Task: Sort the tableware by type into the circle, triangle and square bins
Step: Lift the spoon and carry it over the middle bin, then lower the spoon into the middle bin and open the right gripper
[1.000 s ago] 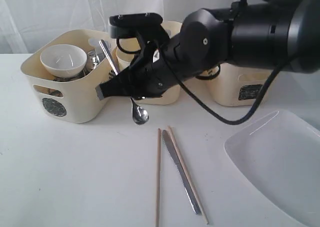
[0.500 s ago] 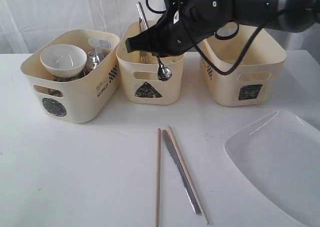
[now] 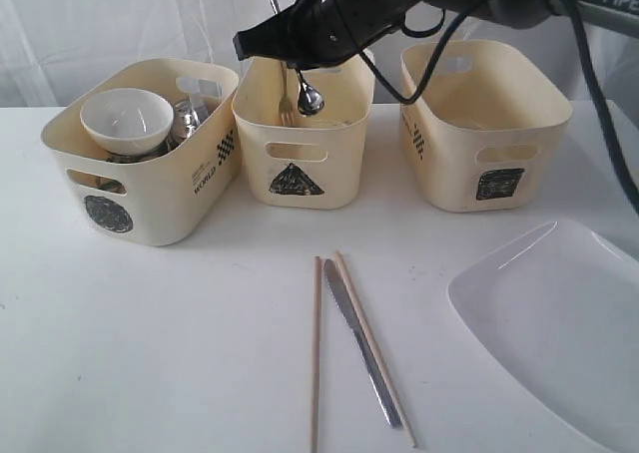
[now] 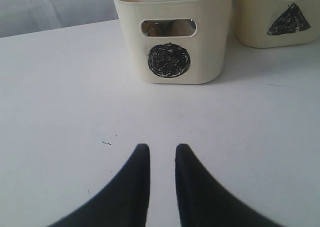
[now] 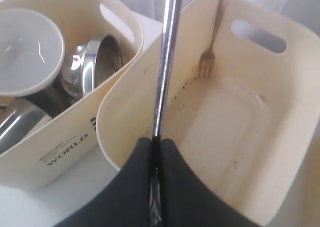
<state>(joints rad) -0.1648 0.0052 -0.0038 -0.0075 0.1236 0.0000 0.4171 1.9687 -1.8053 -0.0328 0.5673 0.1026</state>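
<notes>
1. The left gripper [image 4: 162,151] hovers low over bare table in front of the circle bin [image 3: 160,214]. Its jaws stand slightly apart with nothing between them.
2. The circle bin holds a white bowl [image 3: 126,120] and steel mugs [image 3: 188,122].
3. The right gripper [image 5: 156,142] is clamped on the handle of the spoon [image 3: 311,97]. The spoon hangs bowl-down over the triangle bin [image 3: 339,174], where a fork [image 5: 209,57] leans on the far wall.
4. The spoon looks light, stiff and slick. A pinch that far from the bowl end could let it swing or slip, so it probably wants lowering before release.
5. 2 wooden chopsticks [image 3: 317,353] lie on the table with the knife [image 3: 361,348] between them. The knife is touching or almost touching the right one.
6. All 3 lie flat and thin. Each likely needs a pinch across its middle, and the knife's smooth steel may slide.
7. No contents show in the square bin [image 3: 469,144].
8. The large white plate [image 3: 559,323] lies at the table's right edge. It is probably heavy and breakable, and best gripped at its raised rim.
</notes>
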